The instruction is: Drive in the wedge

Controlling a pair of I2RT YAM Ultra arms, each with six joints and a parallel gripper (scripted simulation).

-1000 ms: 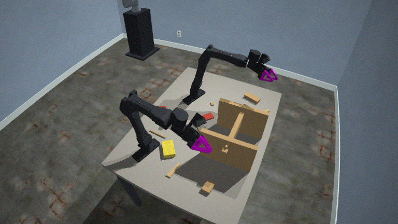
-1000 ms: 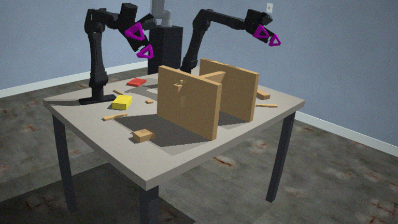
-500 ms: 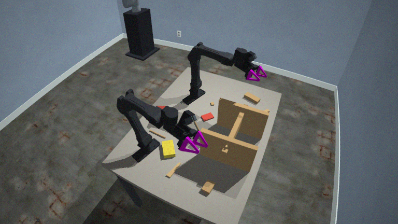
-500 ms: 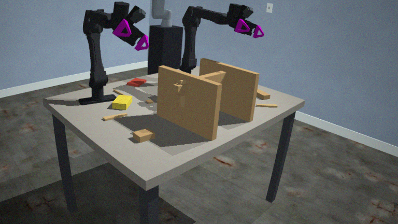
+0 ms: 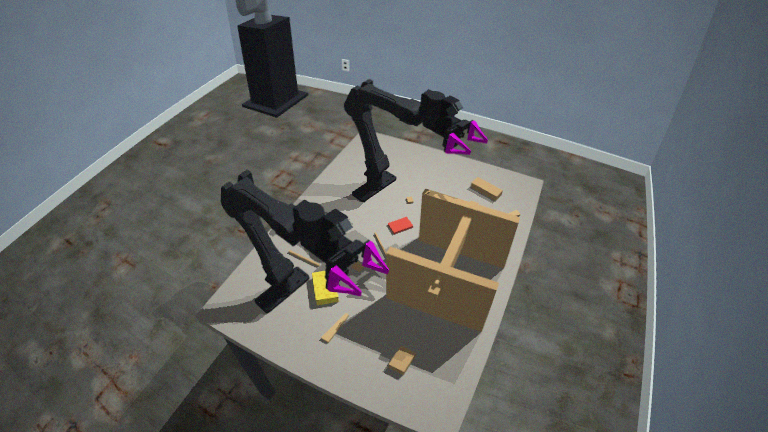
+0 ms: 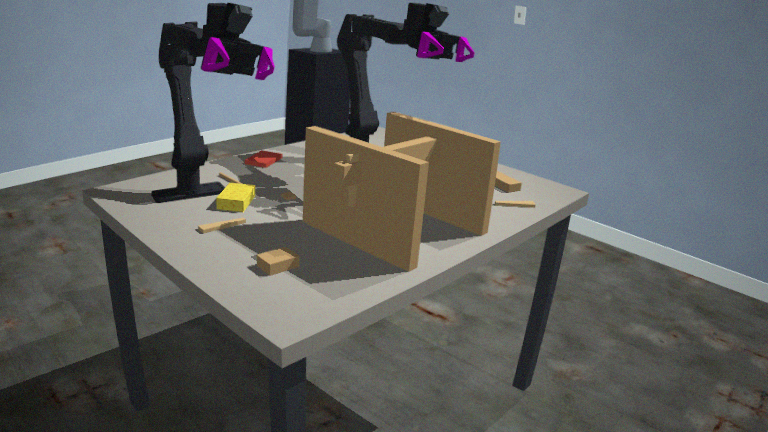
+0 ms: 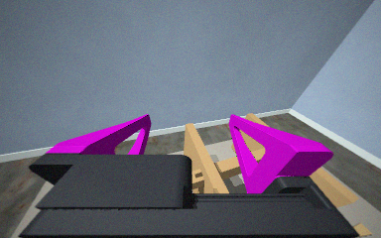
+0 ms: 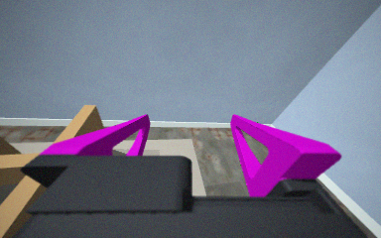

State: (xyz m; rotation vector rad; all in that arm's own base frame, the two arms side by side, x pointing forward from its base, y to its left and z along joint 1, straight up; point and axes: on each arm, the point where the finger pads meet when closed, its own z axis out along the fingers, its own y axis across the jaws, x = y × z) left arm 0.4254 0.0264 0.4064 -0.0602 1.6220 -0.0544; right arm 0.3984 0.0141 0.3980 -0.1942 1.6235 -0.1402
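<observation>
Both my grippers released, nothing between fingers. Left gripper (image 5: pixel 478 147) (image 6: pixel 447 49) (image 7: pixel 190 118), high outside far end board (image 5: pixel 441 218) (image 6: pixel 464 189) (image 7: pixel 198 149), is nearer that end; right gripper (image 5: pixel 373 283) (image 6: pixel 240 62) (image 8: pixel 190 118) is nearer the near one. Small wedge-like piece (image 5: pixel 436 282) (image 6: pixel 349 156) stands upright in near rail end. Thin strip (image 5: pixel 514 213) (image 6: pixel 514 203), possibly loose wedge, lies outside far board, below left gripper, long axis angling outward. Identity, open slot unclear.
</observation>
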